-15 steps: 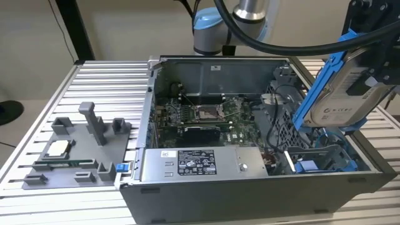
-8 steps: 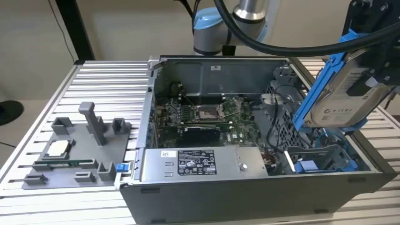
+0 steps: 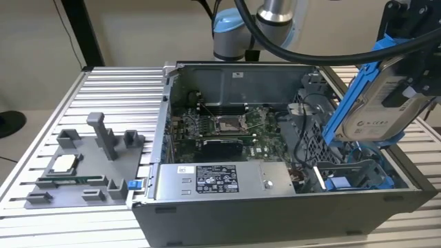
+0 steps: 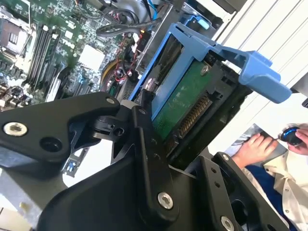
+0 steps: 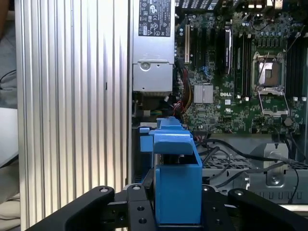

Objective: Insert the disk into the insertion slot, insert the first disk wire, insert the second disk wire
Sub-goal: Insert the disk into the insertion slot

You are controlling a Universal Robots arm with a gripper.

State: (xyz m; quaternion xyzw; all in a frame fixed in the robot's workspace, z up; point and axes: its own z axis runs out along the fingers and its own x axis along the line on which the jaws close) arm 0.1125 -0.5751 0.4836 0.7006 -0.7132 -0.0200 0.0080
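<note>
Pincer: we are seeing the pincer [image 5: 178, 207] gripping the disk [image 3: 375, 116] by its blue carrier, with a black finger pressing on each side in the first wrist view.
Disk: it is hanging tilted in the air over the open computer case [image 3: 276, 219], at the exterior view's right. Its pale label is facing the camera, and it is not yet in its bay.
Slot: the insertion slot [image 3: 355, 175], with its blue rails, is sitting low in the case below the disk and apart from it.
Around: a silver power-supply box [image 3: 220, 181] is lying along the near wall of the case, and a green main board [image 3: 227, 129] is lying behind it. A grey fixture tray [image 3: 82, 170] is resting on the ribbed surface [image 3: 117, 88] at the exterior view's left.
In the way: black cables [image 3: 301, 137] are looping between the board and the slot, beside a grey perforated cage [image 3: 318, 144].
Bystander: a person's hand [image 4: 254, 147] is resting beyond the case in the second wrist view.
Hidden: the case wall is covering the slot's floor. The pincer body is running off the exterior view's right edge. We cannot tell which cables are the disk wires.
</note>
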